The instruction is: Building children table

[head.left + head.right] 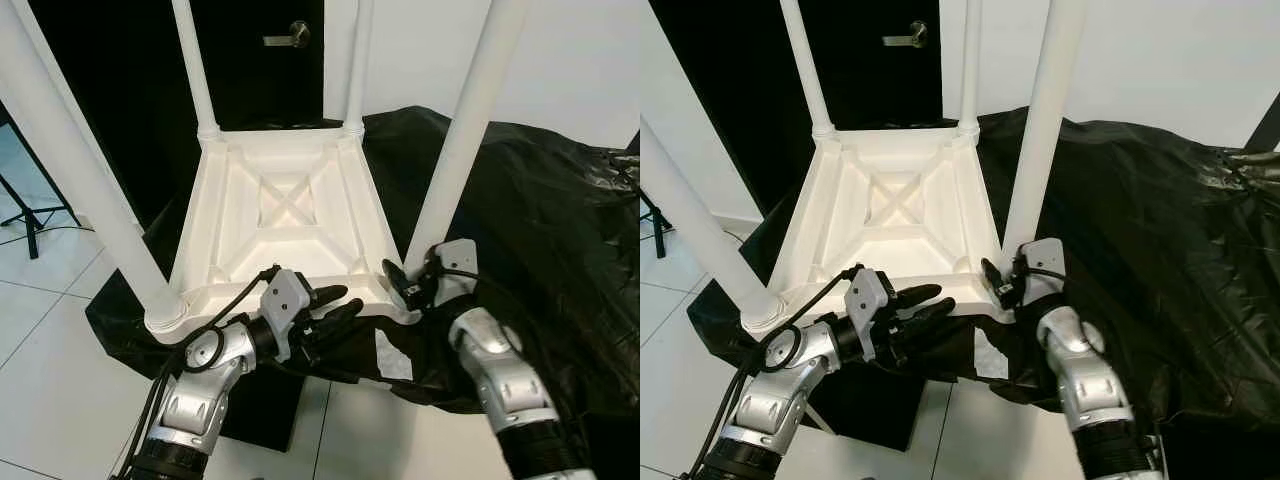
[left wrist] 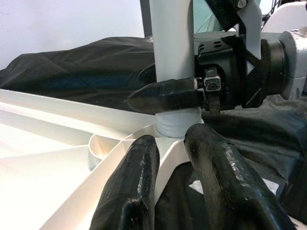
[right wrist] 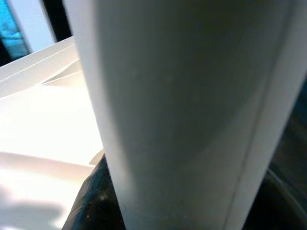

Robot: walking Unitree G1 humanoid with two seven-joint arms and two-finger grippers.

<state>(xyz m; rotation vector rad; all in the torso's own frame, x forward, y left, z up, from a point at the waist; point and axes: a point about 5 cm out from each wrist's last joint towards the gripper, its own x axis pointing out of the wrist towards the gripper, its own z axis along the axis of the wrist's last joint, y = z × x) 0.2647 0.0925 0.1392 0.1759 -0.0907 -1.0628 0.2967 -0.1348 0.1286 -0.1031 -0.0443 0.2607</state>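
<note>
Table: white children's table [image 1: 275,215] lies upside down on the black sheet [image 1: 540,220], underside facing up, four white legs pointing up. Near edge sits on the sheet, which runs on past it toward you before the tiled floor [image 1: 45,340] begins.
Near-right leg [image 1: 462,130]: stands in its corner socket; this is the one you're working.
Right gripper [image 1: 402,283]: at the base of that leg, just above the socket. Jaws look wrapped around the leg w/ one finger across its front in the left wrist view; how tight the pinch is I can't tell, the right wrist view is too close to read.
Left gripper [image 1: 335,303]: at the near rim, between the two near legs, closer to the right one. Jaws a little spread, straddling the thin rim w/o clearly squeezing it.
Near-left leg [image 1: 85,180]: seated in its corner, untouched.
Far legs [image 1: 196,70]: both seated by the dark door [image 1: 270,60].
Risk 1: if you twist the leg w/ a loose rim hold, the whole table prob turns w/ it and slides on the slick sheet.
Risk 2: a push toward you could tip the near edge off onto the floor.
Risk 3: side load on the leg may cross-thread or jam it crooked; keep force along the leg axis.
Risk 4: sheet folds could snag the left fingers [image 2: 129,191].
</note>
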